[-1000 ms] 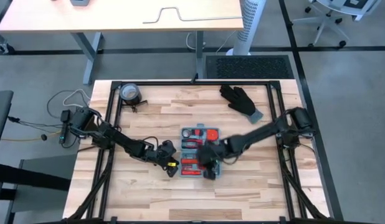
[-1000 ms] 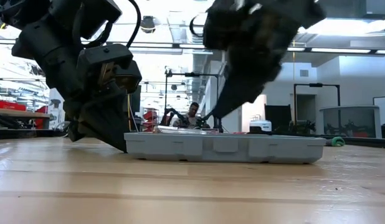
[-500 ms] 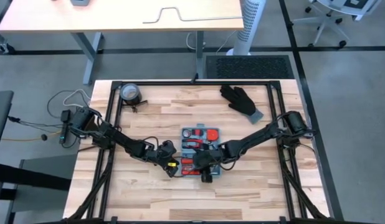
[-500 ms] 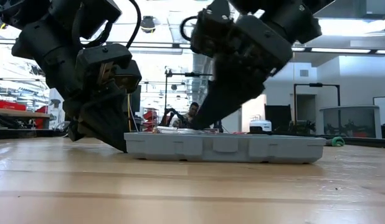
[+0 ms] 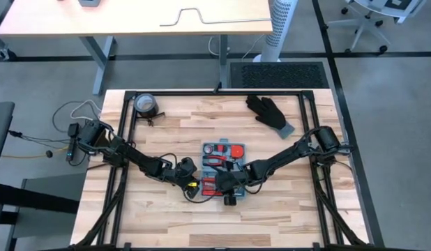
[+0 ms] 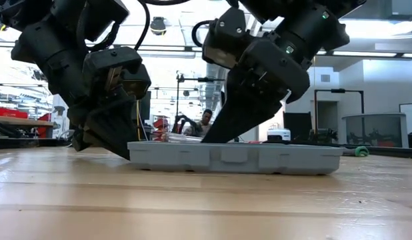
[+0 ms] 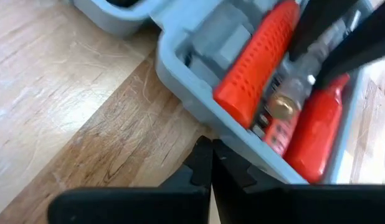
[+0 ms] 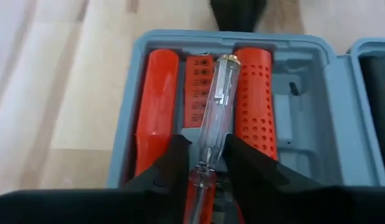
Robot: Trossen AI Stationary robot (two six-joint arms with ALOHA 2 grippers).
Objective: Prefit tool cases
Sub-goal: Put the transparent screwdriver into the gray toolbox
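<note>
The tool case [image 5: 223, 169] lies open and flat near the middle of the wooden bench [image 5: 167, 216], its light-blue shell showing grey-blue moulded slots in which red-handled tools [image 8: 157, 106] are seated. In the low view the case [image 6: 236, 157] is seen edge-on, resting level on the bench.

The right tool [image 5: 229, 187] is held over the near half of the case. In the right wrist view its two dark fingers [image 8: 164, 168] are clamped on a clear-handled screwdriver [image 8: 212, 118] with a brass cap, which lies lengthwise above the slots between a smooth red handle and a perforated red handle [image 8: 256, 99].

The left tool [image 5: 192, 187] is set low just beside the left edge of the case, at bench level. In the left wrist view its fingers [image 7: 202, 168] are pressed together with nothing between them — their tips are pointed at the case wall [image 7: 199, 99], very near it; whether they touch cannot be told.

Farther out on the bench, a black glove [image 5: 268, 111] lies toward the far right corner and a roll of tape [image 5: 145, 104] toward the far left corner — both well apart from the case. A person [image 6: 207, 123] is seen in the room behind the bench in the low view.
</note>
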